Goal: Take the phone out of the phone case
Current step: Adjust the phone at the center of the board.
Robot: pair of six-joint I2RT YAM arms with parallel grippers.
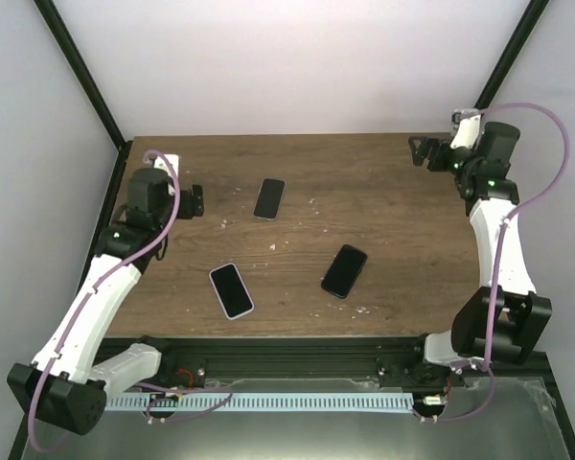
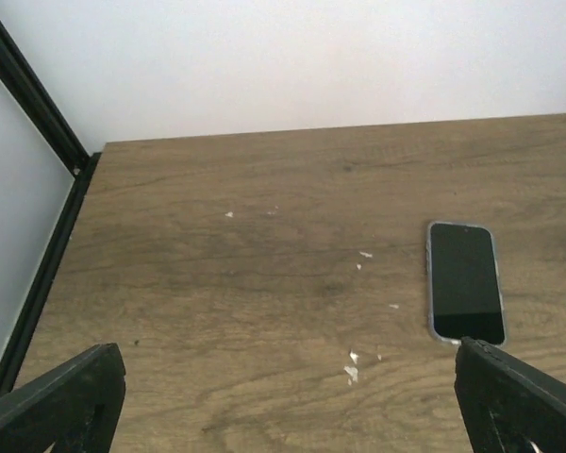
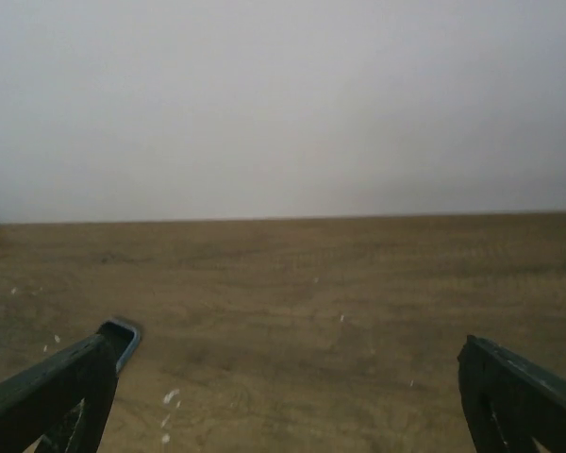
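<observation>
L gripper (image 1: 194,201) is hovering by the desk's (image 1: 383,182) left edge, toward the far-left corner, w/ jaws standing spread wide and gripping nothing. In the L wrist view its two dark fingers (image 2: 66,396) are framing bare wood, well apart from each other.

Near the front edge, left of centre, a light-rimmed phone (image 1: 231,289) is lying flat, screen up. It's showing dark glass inside a pale pinkish-white border, and its far end is leaning a bit left. Further back, closer to the far edge, the far phone (image 1: 269,198) is lying flat too, screen up, w/ a thin grey rim. The L wrist cam is showing this far phone (image 2: 465,281) just beyond the right-hand finger, not touching it. Right of centre the dark phone (image 1: 344,271) is lying flat, all black, its far end leaning right. All three are sitting well apart. Can't tell which one is wearing the case.

Small white specks (image 1: 314,202) are lying scattered on the wood btwn them.

R gripper (image 1: 421,151) is hanging at the far-right corner, jaws likewise gaping wide and empty. In the R wrist view its fingers (image 3: 57,392) are framing bare wood, and a grey-rimmed corner (image 3: 124,332) is peeking out beside the left-hand one; can't tell which phone it belongs to
</observation>
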